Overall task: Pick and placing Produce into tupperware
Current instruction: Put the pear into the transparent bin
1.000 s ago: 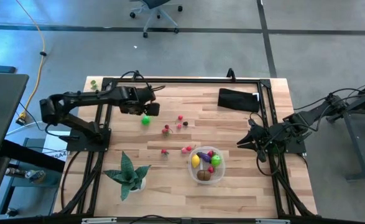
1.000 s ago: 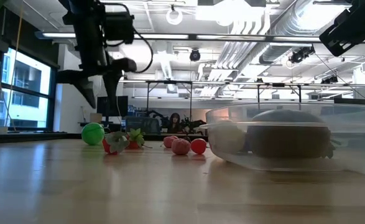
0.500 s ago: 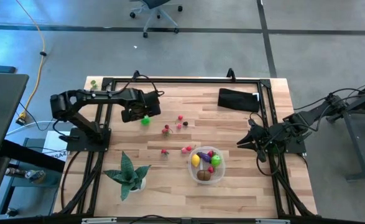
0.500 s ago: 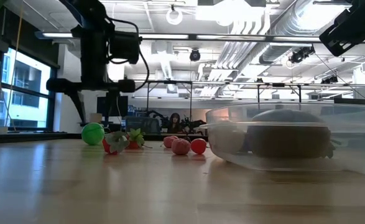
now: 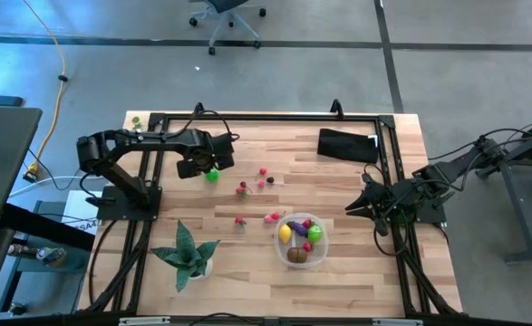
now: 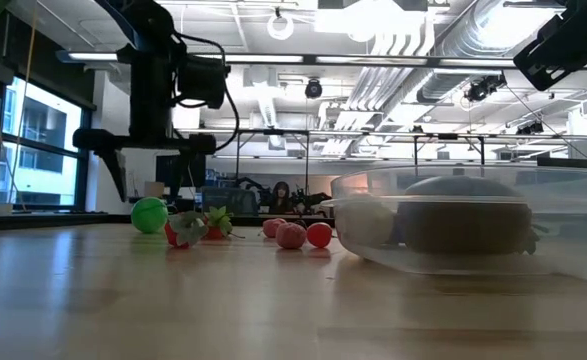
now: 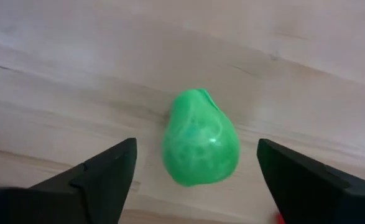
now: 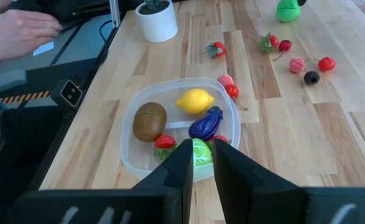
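Our left gripper (image 7: 194,171) hangs wide open over the green pear (image 7: 200,147), one finger on each side of it and neither touching it, so it holds nothing. From above, that gripper (image 5: 208,164) sits at about ten o'clock on the table (image 5: 356,272), with the pear (image 5: 212,176) lying on the wood right under its tip. Seen level with the tabletop, the fingers (image 6: 108,165) straddle the space above the pear (image 6: 149,214) (they stop short of the surface).

Towards the middle of the table we see a loose scatter of small red and pink pieces (image 5: 261,177), well apart from the pear. Further on, at about five o'clock, lies the clear round container (image 5: 287,253). It already holds a lemon (image 8: 194,100), a brown kiwi (image 8: 149,121), a purple eggplant (image 8: 205,122), a bright green piece (image 8: 201,152) and some small red ones.

Our right gripper (image 5: 349,208) waits at the table's three o'clock edge, its fingers (image 8: 231,167) nearly together with only a narrow gap and nothing between them. A potted plant (image 5: 188,254) stands at seven o'clock, and a black pouch (image 5: 347,145) lies at one o'clock.
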Action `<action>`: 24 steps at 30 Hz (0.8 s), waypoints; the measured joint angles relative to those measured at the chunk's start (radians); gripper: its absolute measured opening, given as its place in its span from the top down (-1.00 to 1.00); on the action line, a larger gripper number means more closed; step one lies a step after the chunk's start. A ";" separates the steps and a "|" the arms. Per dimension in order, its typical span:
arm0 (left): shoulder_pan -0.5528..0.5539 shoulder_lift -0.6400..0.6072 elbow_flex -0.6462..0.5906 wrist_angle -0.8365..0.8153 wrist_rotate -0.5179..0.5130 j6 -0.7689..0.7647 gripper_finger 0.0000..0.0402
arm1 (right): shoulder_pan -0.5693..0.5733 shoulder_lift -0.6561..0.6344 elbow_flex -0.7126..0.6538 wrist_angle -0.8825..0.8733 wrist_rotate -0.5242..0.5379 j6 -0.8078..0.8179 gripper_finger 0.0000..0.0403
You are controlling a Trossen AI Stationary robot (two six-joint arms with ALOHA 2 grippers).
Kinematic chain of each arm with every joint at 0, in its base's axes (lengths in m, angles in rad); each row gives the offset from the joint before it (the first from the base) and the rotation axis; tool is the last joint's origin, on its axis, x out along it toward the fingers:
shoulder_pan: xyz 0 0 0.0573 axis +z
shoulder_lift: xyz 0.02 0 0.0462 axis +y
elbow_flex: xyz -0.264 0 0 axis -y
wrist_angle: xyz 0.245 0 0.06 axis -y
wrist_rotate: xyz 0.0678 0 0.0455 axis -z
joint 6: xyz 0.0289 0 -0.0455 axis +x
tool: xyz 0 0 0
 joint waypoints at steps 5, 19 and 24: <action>0.000 0.053 0.000 0.032 0.004 0.000 -0.65 | 0.000 0.000 0.000 0.000 0.000 0.000 0.75; 0.000 0.123 0.000 0.043 0.013 -0.026 -0.47 | 0.000 0.000 0.000 0.000 0.000 0.000 0.75; 0.000 0.125 0.000 0.042 0.013 -0.029 -0.34 | 0.000 0.000 0.000 0.000 0.000 0.000 0.75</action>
